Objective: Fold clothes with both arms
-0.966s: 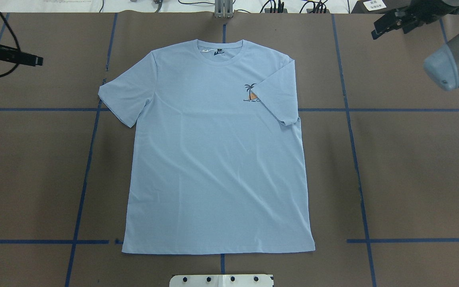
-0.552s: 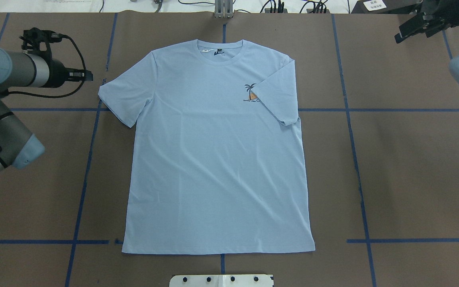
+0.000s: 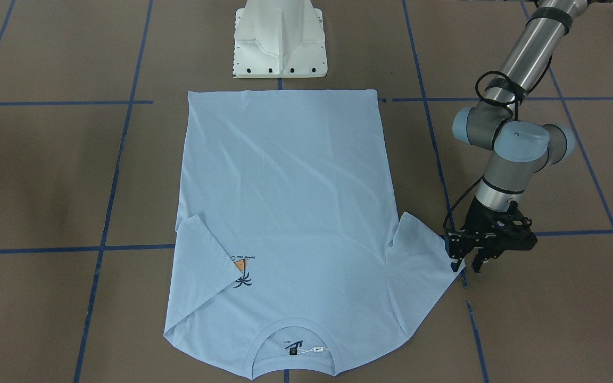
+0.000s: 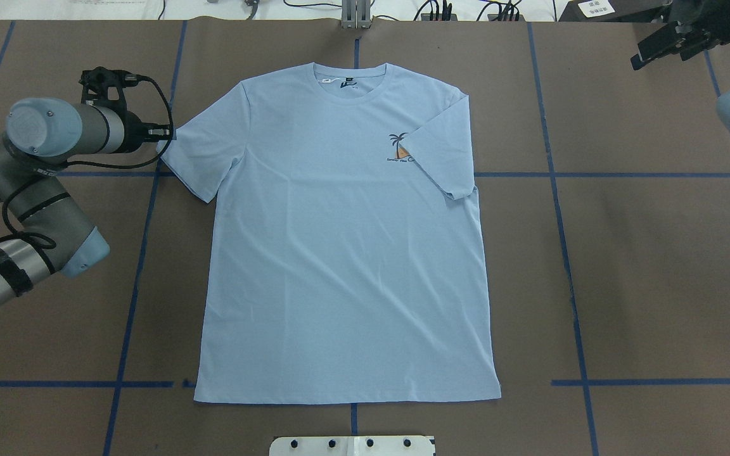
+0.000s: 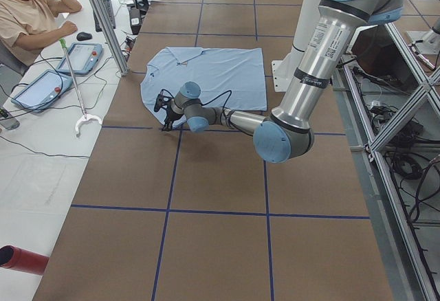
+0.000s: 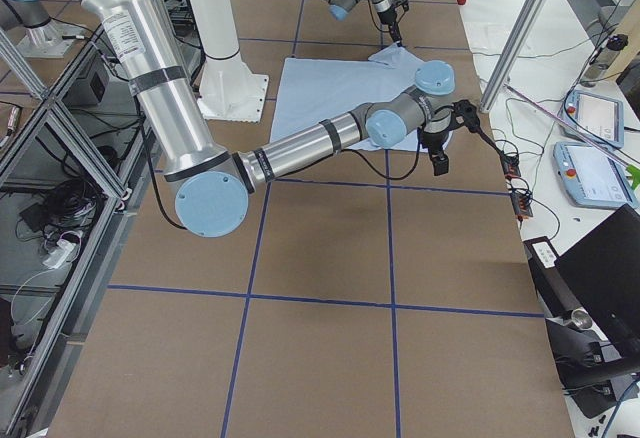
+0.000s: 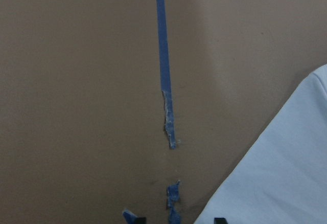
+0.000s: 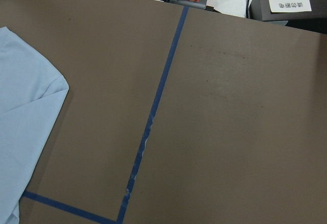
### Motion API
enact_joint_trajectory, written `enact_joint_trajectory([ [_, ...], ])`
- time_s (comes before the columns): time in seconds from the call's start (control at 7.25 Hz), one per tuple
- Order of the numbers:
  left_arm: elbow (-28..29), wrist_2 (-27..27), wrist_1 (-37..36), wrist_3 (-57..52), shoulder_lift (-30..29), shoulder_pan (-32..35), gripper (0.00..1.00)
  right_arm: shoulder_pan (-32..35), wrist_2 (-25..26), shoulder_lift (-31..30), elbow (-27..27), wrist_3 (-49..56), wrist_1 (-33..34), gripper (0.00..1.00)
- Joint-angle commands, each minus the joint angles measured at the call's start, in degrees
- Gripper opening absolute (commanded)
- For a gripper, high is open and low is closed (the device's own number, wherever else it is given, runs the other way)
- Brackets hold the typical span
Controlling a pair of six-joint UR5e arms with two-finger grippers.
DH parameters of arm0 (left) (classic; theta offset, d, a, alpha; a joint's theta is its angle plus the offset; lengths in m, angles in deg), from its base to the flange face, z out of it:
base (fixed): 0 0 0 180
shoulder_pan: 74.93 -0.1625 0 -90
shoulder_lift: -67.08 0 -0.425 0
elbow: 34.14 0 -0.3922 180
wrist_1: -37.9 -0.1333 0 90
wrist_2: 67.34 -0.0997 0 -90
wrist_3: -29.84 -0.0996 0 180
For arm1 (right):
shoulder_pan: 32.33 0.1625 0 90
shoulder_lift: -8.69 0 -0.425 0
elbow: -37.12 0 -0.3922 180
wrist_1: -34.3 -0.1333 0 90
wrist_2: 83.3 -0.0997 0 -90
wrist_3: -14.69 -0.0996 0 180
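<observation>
T-shirt [image 4: 339, 253] flat on counter [image 4: 656, 253], collar toward 12. Left fingers [image 3: 454, 260] parted, empty, at sleeve [image 4: 197, 152] hem, 10 o'clock; right fingers [image 4: 647, 56] at 2, wide open. Risk of shallow bite slipping, dragging fabric into wrinkles.

Table [image 4: 656, 253]: brown surface, gridded with blue tape lines [image 4: 625, 174]. On it: one light blue T-shirt [image 4: 346, 253], flat, centre, collar far; white base plate [image 4: 352, 445], near edge.
</observation>
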Motion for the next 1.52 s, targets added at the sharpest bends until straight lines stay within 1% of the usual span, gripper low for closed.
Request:
enact_joint_trajectory([
  [0.0,0.2,-0.1,0.1,-0.4,0.1,-0.2,0.39,0.0,0.0,0.0,-0.2,0.0,0.0,1.0],
  [0.14,0.2,-0.1,0.0,-0.8,0.2,-0.2,0.0,0.0,0.0,0.1,-0.2,0.0,0.0,1.0],
  [0.55,-0.6,-0.2,-0.7,-0.7,-0.4,-0.5,0.0,0.0,0.0,0.2,-0.2,0.0,0.0,1.0],
  [0.69,-2.1,-0.1,-2.9,-0.6,-1.9,-0.5,0.0,0.0,0.0,0.2,-0.2,-0.1,0.0,1.0],
  [0.83,-3.1,-0.3,-10.3,0.4,-5.8,-2.1,0.0,0.0,-0.1,0.0,-0.1,-0.3,0.0,1.0],
  [1.1,-2.6,-0.3,-21.8,4.8,-14.5,-4.9,0.0,0.0,0.0,-0.1,0.1,-0.7,0.0,1.0],
  [1.24,-2.5,-1.0,-25.4,6.2,-17.2,-6.2,0.0,0.0,0.1,-0.1,0.1,-0.7,-0.1,1.0],
  [1.38,-2.2,-1.1,-25.6,9.0,-18.2,-7.4,0.0,0.0,0.1,-0.1,0.0,-0.7,0.0,1.0],
])
